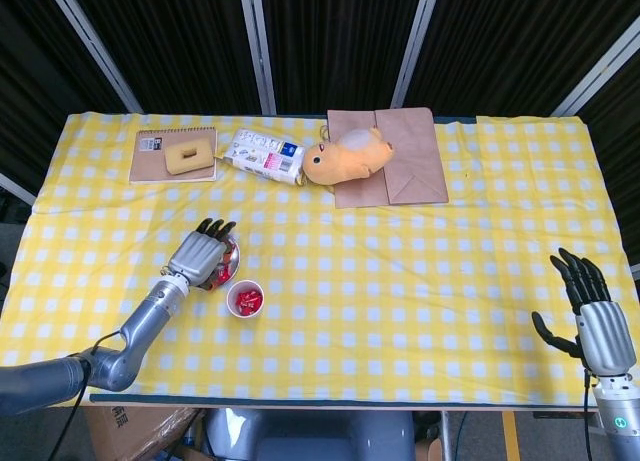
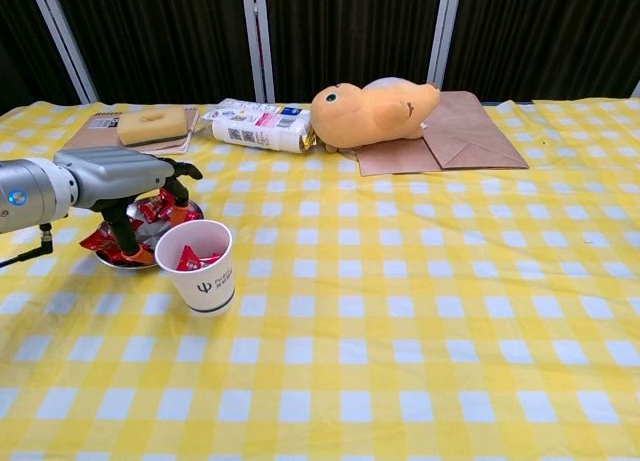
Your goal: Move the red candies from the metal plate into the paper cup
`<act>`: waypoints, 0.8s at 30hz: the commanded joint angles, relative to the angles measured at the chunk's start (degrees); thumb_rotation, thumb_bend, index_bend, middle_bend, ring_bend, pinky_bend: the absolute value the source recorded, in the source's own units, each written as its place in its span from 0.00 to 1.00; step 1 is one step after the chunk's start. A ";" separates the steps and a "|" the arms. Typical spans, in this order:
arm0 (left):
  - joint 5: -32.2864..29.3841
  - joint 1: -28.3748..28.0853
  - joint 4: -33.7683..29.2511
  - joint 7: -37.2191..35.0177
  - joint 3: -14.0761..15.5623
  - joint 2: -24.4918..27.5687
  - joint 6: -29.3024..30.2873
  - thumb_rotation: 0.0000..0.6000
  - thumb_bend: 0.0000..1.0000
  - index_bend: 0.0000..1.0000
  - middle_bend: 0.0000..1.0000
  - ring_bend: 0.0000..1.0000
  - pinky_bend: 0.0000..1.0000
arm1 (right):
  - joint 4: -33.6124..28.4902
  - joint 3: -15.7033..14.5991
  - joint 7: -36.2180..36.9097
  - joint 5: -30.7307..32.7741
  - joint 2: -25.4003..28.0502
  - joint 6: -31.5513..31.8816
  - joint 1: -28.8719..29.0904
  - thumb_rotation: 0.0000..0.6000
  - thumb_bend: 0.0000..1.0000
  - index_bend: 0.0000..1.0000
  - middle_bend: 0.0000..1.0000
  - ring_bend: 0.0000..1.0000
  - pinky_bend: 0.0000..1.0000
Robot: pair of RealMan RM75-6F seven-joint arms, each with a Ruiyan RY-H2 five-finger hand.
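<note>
My left hand [image 2: 125,176] sits low over the metal plate [image 2: 108,259], fingers down among the red candies [image 2: 160,208] — whether one is held I cannot tell — paper cup [image 2: 198,266] just right.

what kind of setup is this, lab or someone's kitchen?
Most likely a lab or data-collection booth: black curtains on metal poles enclose the table, and unrelated props sit on it, a plush toy, a notebook and a brown paper bag.

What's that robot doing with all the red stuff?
It is moving red candies from a metal plate into a paper cup. Its left robot hand is down over the plate, fingers in among the candies. Some are in the cup already. Its right robot hand waits, open, far off at the table's edge.
</note>
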 commanded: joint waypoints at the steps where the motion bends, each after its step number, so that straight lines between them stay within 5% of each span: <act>1: -0.42 -0.30 0.13 0.40 -0.23 -0.11 -0.23 1.00 0.21 0.44 0.00 0.00 0.00 | -0.03 0.01 0.12 0.01 0.03 0.00 0.00 1.00 0.42 0.00 0.00 0.00 0.00; 24: -2.92 -0.94 1.00 1.30 -0.25 -1.17 -1.07 1.00 0.40 0.56 0.00 0.00 0.00 | -0.16 -0.04 0.14 0.00 0.02 -0.01 -0.03 1.00 0.42 0.00 0.00 0.00 0.00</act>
